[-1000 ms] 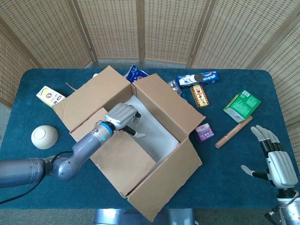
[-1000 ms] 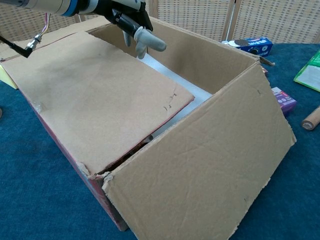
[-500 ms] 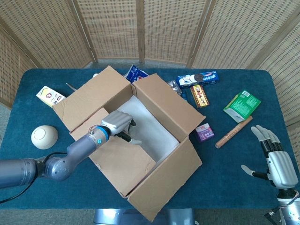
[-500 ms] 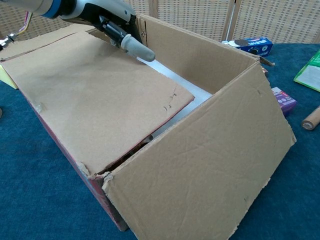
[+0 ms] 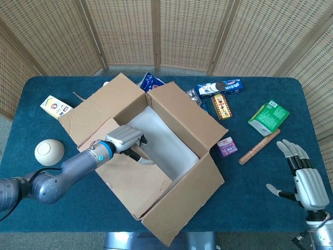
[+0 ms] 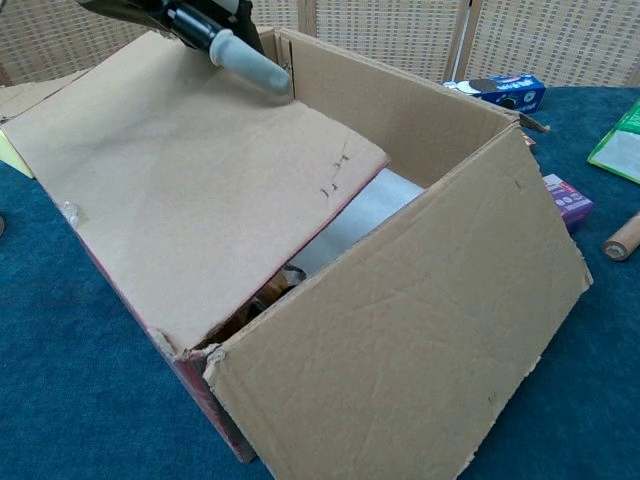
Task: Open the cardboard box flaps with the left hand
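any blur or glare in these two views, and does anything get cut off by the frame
Head view: evenly lit and sharp, no glare; the cardboard box shows whole, and the right robot hand sits near the frame's corner. Chest view: close and wide-angled, the box looming large; the left robot hand is cropped by the top edge and slightly soft.

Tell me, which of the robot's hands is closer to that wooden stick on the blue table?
The right hand. It hovers near the table's right edge, just beyond the wooden stick; the left hand is across the cardboard box, at its inner flap.
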Tool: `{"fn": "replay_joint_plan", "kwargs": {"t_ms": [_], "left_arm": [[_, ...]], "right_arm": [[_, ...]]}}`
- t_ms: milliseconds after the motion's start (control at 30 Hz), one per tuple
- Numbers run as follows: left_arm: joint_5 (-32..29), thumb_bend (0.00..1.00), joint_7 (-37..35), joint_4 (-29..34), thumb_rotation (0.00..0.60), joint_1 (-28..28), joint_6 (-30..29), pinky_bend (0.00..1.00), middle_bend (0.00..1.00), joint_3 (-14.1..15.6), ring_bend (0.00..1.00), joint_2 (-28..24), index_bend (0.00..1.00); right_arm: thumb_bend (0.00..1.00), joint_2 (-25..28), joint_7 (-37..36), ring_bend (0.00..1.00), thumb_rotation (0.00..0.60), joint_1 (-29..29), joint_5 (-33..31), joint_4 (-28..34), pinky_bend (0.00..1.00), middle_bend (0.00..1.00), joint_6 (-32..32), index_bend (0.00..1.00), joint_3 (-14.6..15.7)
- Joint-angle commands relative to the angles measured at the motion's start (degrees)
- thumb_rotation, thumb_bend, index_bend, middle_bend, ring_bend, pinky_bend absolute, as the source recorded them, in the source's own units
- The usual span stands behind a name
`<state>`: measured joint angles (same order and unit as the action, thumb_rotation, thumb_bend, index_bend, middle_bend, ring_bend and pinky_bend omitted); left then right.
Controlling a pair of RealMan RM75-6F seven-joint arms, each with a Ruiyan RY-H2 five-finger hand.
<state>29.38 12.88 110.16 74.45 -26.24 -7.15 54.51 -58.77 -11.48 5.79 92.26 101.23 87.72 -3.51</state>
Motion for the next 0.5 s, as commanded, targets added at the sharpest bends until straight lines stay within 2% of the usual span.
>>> {"fn": "replay_joint_plan", "kwargs": {"t_ms": [33, 300, 433, 500], "left_arm": [[4.1, 0.0, -3.6, 2.9, 0.268, -2.6, 0.6, 0.36, 0.51, -2.3, 0.31, -3.3, 0.67], [12.1, 0.0, -8.7, 8.3, 0.248, -7.7, 0.6, 0.36, 0.51, -6.1, 0.31, -10.1, 0.67], [17.9, 0.0, -14.2, 12.8, 0.241, -13.2, 1.5, 0.37, 0.51, -9.4, 0.31, -16.3, 0.67], [20.1, 0.0, -16.3, 13.5, 0.241, -15.0, 2.0, 0.37, 0.51, -10.6, 0.31, -17.6, 0.67]], "right_arm": [[0.0, -0.1, 0.3, 0.0, 0.6, 0.0, 0.2, 0.1, 0.0, 0.0, 0.1, 0.0, 0.0], [0.0, -0.4, 1.4, 0.0, 0.6, 0.0, 0.7, 0.4, 0.0, 0.0, 0.2, 0.0, 0.2], [0.0, -0.5, 2.1, 0.0, 0.6, 0.0, 1.3, 0.7, 0.0, 0.0, 0.3, 0.0, 0.5], [0.0, -0.6, 2.2, 0.0, 0.6, 0.0, 1.4, 0.8, 0.0, 0.0, 0.3, 0.0, 0.5]]}}
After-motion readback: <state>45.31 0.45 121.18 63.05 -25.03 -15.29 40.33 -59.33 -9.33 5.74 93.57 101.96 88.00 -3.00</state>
